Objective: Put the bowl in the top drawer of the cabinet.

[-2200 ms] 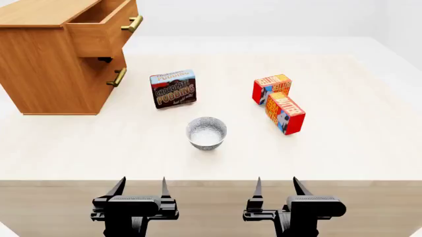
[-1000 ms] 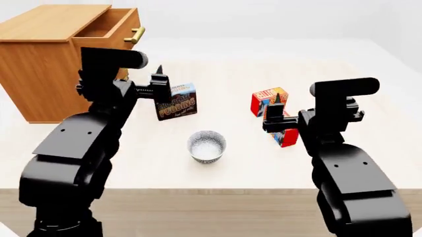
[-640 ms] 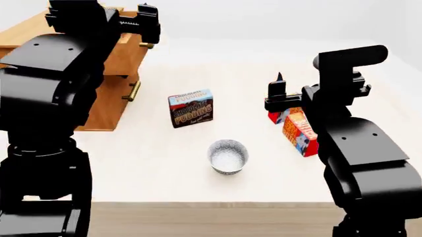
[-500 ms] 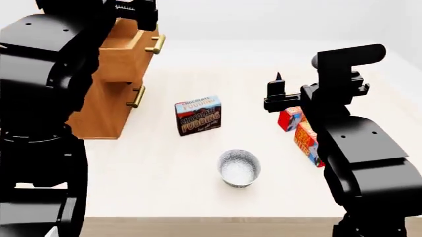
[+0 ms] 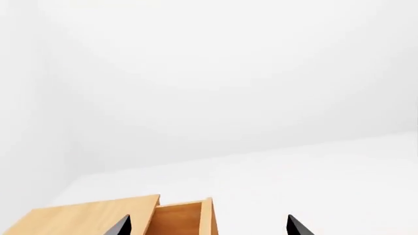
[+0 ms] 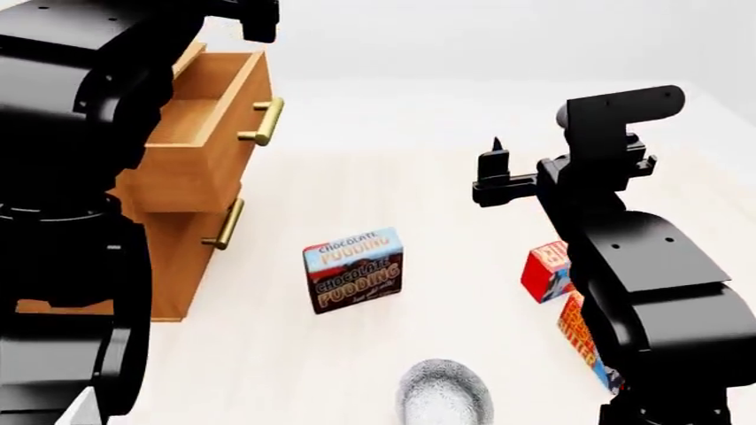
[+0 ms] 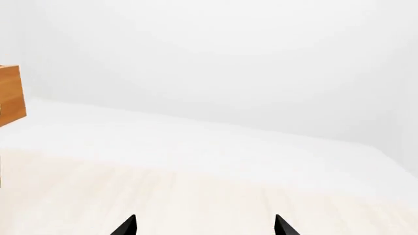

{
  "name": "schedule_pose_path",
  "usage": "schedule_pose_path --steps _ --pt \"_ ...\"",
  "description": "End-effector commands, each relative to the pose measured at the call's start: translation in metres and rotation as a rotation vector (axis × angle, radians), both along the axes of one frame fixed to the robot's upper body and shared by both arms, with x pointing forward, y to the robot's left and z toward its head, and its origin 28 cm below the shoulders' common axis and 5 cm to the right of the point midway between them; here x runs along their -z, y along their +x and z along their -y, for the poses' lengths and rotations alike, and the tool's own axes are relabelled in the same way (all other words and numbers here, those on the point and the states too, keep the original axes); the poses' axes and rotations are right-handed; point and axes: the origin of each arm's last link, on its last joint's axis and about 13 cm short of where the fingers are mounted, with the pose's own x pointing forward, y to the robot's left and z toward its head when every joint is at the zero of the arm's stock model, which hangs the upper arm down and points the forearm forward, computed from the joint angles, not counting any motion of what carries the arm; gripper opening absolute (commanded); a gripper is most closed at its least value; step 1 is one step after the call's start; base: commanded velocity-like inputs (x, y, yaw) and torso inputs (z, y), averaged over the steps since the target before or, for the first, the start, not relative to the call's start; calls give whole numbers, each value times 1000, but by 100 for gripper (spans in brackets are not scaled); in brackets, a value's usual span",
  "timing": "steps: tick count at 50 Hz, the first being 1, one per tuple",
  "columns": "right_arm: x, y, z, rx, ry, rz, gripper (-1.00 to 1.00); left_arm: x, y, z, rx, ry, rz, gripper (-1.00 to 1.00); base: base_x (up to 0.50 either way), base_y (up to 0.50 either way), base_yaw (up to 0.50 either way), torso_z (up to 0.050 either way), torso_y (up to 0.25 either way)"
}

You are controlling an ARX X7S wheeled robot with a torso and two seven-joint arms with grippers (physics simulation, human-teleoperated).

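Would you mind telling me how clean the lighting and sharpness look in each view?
Head view: even light, soft shadows, the bowl cut off by the frame edge. Left wrist view: mostly blank white wall, the cabinet sharp. Right wrist view: washed-out pale table, no glare.

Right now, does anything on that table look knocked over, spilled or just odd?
Nothing is spilled or broken. The top drawer of the cabinet hangs open, and an orange box lies flat beside an upright one. The bowl sits upright.
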Motion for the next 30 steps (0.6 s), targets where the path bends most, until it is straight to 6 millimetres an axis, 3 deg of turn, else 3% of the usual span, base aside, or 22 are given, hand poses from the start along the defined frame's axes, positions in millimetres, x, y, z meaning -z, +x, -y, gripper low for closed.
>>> schedule_pose_path --steps 1,9,30 --pt "3 -1 3 -7 -9 0 100 1 1 0 8 5 -26 100 500 0 0 0 0" --pt "9 0 4 20 -36 -3 100 3 1 2 26 28 -62 100 500 0 0 0 0" --pt "23 -1 7 -13 -4 16 100 2 5 2 -71 29 -274 100 0 0 0 0 1"
